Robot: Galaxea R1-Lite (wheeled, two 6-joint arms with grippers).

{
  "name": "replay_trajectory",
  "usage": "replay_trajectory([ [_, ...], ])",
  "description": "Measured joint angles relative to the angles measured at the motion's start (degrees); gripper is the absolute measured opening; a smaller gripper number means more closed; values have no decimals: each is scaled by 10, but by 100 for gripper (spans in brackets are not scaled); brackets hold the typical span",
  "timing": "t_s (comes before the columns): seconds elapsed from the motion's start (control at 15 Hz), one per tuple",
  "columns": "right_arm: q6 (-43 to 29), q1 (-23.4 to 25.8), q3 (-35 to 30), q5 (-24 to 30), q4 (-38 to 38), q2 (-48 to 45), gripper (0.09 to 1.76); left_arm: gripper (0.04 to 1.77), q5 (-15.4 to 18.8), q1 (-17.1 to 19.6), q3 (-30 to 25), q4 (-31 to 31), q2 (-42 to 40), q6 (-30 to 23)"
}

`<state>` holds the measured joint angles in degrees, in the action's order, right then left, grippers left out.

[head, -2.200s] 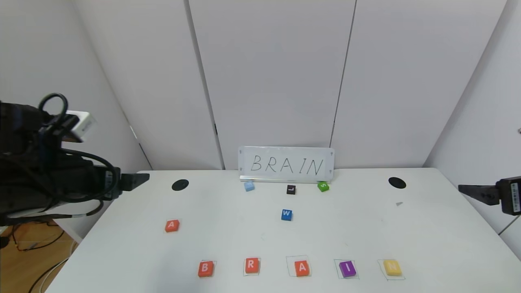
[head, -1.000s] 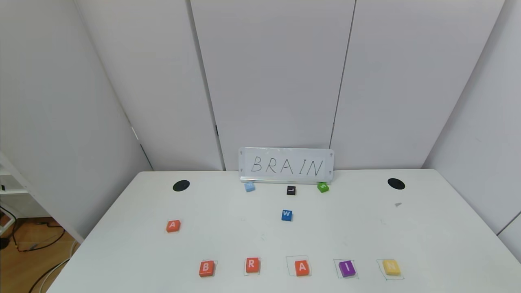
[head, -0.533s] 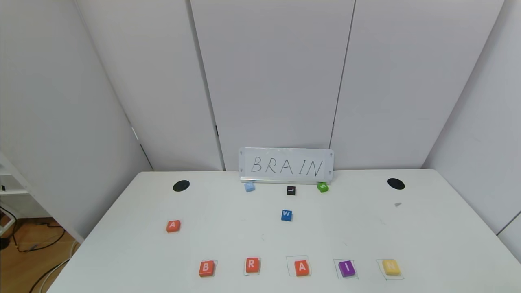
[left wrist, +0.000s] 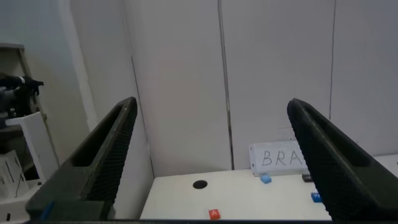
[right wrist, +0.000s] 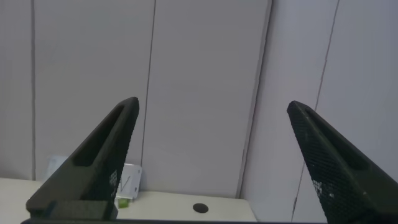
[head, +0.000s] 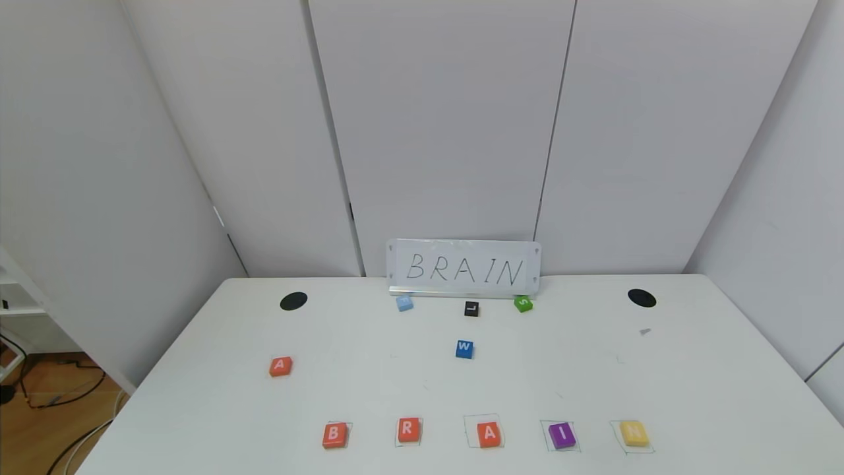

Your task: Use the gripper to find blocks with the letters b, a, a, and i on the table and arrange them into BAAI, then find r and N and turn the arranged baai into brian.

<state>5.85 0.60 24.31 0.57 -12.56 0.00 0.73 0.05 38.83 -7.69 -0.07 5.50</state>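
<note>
Along the front of the white table [head: 593,369] lie five tiles in pen-drawn squares, from the left: orange-red B [head: 334,435], the r [head: 408,430], orange-red A [head: 488,435], purple I [head: 562,435] and the yellow N [head: 634,433]. A second orange-red A [head: 280,366] lies apart at mid-left and shows in the left wrist view as well [left wrist: 214,214]. Neither arm shows in the head view. My left gripper [left wrist: 211,104] is open and empty, held off the table's left side. My right gripper [right wrist: 212,104] is open and empty too, off the right side.
A sign reading BRAIN [head: 463,267] leans on the back wall. Before it lie a light blue tile [head: 404,303], a black L tile [head: 471,308] and a green S tile [head: 523,303]. A blue W tile [head: 464,349] sits mid-table. Two black holes [head: 293,301] [head: 641,298] mark the back corners.
Both arms, seen at the head view's left and right edges in the earliest frame, have drawn back out of it. No tile has moved.
</note>
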Motion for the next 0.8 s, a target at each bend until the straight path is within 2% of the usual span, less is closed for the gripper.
replay_trajectory([
  [0.07, 0, 0, -39, -2, -47, 0, 171, 172, -5, 0, -32, 55, 0, 0],
  [0.2, 4, 0, -136, -6, -117, -1, 171, 172, -11, 0, -144, 171, 0, -1],
  [0.33, 6, 0, -207, -6, -128, -1, 171, 172, -18, 0, -249, 232, 0, -3],
  [0.47, 0, 0, -235, -6, -27, -1, 171, 172, -19, 0, -311, 191, 0, -4],
  [0.67, -9, 0, -242, -6, 108, -1, 171, 172, -19, 0, -370, 155, 0, -3],
  [0.8, -42, -2, -243, -5, 128, -1, 171, 172, -10, 0, -384, 85, 0, -10],
])
